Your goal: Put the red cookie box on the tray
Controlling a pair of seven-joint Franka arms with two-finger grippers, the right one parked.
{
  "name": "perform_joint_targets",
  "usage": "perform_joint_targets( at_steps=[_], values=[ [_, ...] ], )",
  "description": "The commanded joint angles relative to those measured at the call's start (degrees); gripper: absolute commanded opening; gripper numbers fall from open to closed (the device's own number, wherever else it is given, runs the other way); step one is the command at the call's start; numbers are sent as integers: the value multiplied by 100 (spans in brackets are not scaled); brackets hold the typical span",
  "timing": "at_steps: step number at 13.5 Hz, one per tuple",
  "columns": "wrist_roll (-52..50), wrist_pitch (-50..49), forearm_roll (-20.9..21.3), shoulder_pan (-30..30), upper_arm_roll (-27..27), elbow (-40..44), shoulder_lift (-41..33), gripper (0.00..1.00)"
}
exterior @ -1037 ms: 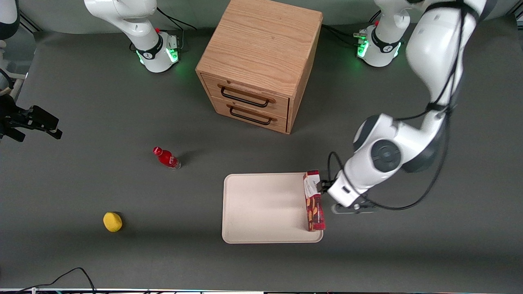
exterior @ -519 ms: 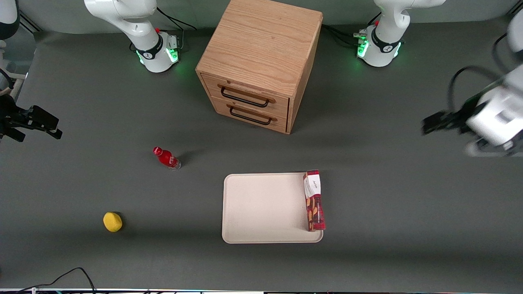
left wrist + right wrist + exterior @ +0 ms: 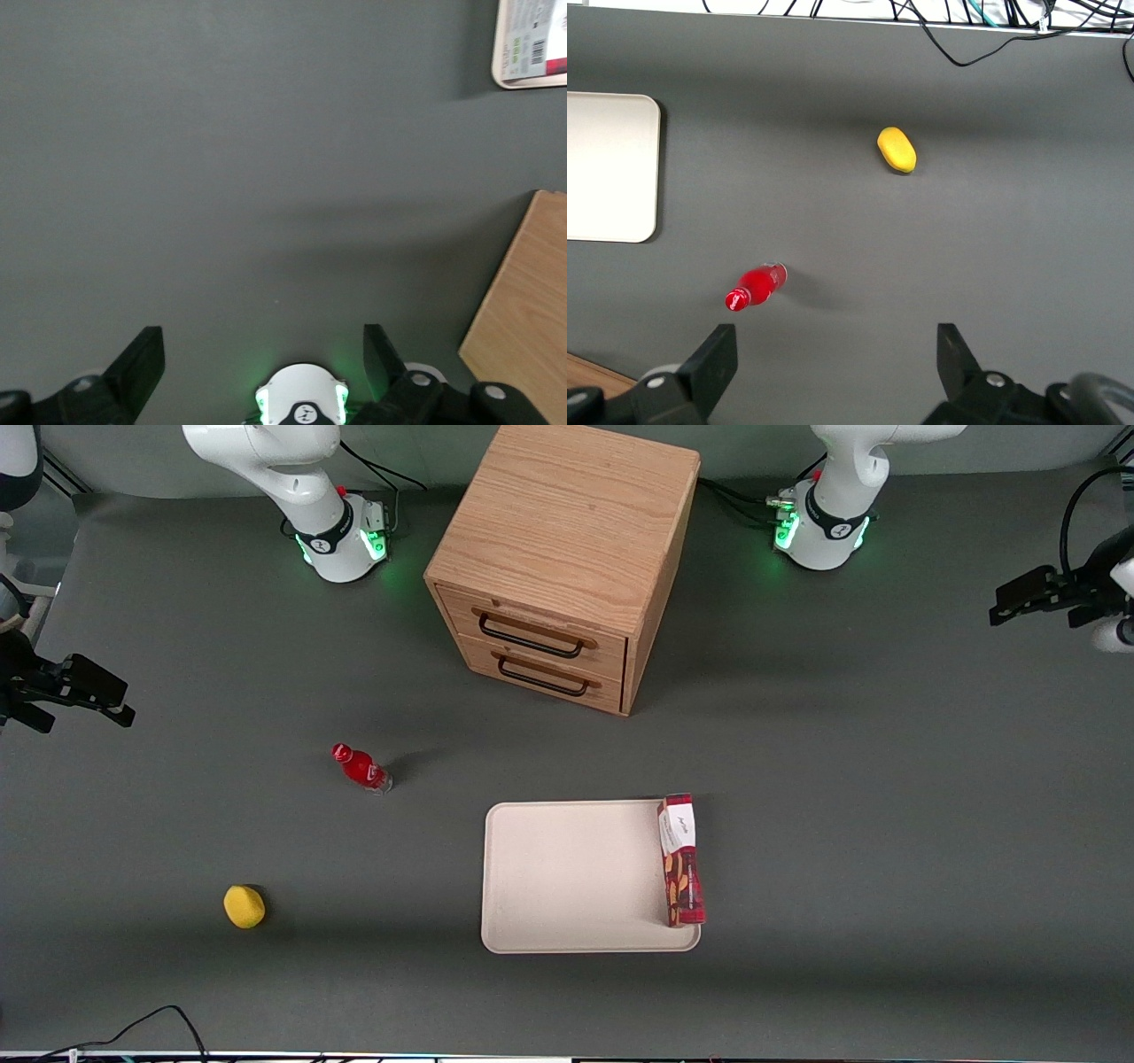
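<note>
The red cookie box [image 3: 681,861] is seen lying lengthwise along the edge of the tray [image 3: 571,877] toward the working arm's end of the table, its white-labelled end farther from the front camera. Its position is unchanged from the earlier frames. It is no longer touched by anything: a second ago the left arm's wrist was pressed close beside it, and half a second ago the arm had already been drawn away.

The gripper [image 3: 1019,600] is now held well apart from the box, out at the working arm's end of the table and farther from the front camera than the tray; it has been moved farther off since half a second ago. Its fingers [image 3: 142,359] are spread wide with nothing between them.

The wooden drawer cabinet [image 3: 563,558], the small red bottle [image 3: 361,768] and the yellow object [image 3: 244,906] are found where they were before.
</note>
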Motion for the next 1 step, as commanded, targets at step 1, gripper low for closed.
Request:
perform_joint_targets(
  at_steps=[1],
  values=[
    [154, -490, 197, -155, 88, 565, 252, 100]
  ],
)
